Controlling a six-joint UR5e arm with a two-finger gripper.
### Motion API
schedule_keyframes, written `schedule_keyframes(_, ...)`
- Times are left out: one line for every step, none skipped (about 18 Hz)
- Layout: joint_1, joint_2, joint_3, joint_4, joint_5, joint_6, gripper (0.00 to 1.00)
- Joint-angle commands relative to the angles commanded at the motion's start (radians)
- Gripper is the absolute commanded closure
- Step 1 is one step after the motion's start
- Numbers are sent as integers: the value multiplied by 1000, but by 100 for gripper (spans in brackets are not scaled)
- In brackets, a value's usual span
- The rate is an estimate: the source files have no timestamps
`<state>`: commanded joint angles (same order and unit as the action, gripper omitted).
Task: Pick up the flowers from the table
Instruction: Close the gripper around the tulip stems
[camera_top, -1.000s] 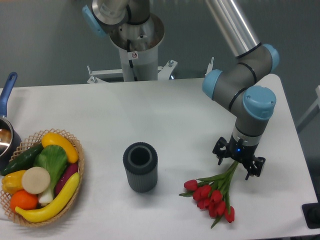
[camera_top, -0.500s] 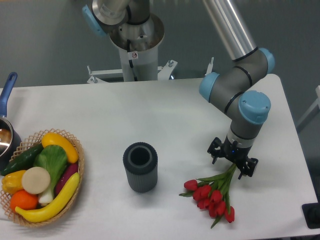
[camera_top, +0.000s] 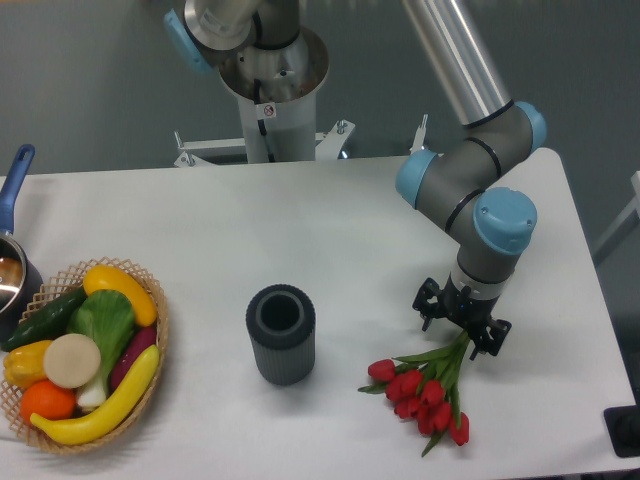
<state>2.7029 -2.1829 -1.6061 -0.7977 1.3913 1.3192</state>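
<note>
A bunch of red tulips (camera_top: 425, 388) lies on the white bench (camera_top: 330, 230), right of a dark ribbed cylinder (camera_top: 281, 334). The pincer (camera_top: 461, 322) hovers spread over the stem ends, holding nothing. Light, limp and easily bruised, the bunch is probably best gripped at its green stems.

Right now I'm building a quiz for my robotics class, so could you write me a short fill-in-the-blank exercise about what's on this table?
1. The flowers lying on the table have blooms of the colour ____.
2. The gripper is above the flowers' ____ ends, not the blooms.
3. The dark ribbed cup stands ____ on the table.
4. The vegetables sit in a woven ____ at the table's left side.

Missing words: red; stem; upright; basket
</note>
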Motion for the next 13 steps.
schedule_keyframes(0, 0, 0, -2, -2, -2, 31)
schedule_keyframes(-2, 2, 0, -2, -2, -2, 37)
schedule_keyframes(0, 2, 0, 0, -2, -3, 42)
schedule_keyframes(-2, 2, -2, 0, -2, -5, 46)
schedule_keyframes(-2, 3, -3, 0, -2, -6, 54)
schedule_keyframes(0, 3, -5, 0, -2, -6, 57)
schedule_keyframes(-2, 5, -5, 0, -2, -6, 60)
schedule_keyframes(-2, 5, -5, 0, -2, -8, 64)
schedule_keyframes(-2, 5, -3, 0, -2, -8, 67)
schedule_keyframes(-2, 5, -3, 0, -2, -8, 72)
schedule_keyframes(-2, 6, -3, 0, -2, -9, 75)
schedule_keyframes(0, 6, -3, -2, -2, -9, 78)
schedule_keyframes(0, 6, -2, 0, -3, -11, 79)
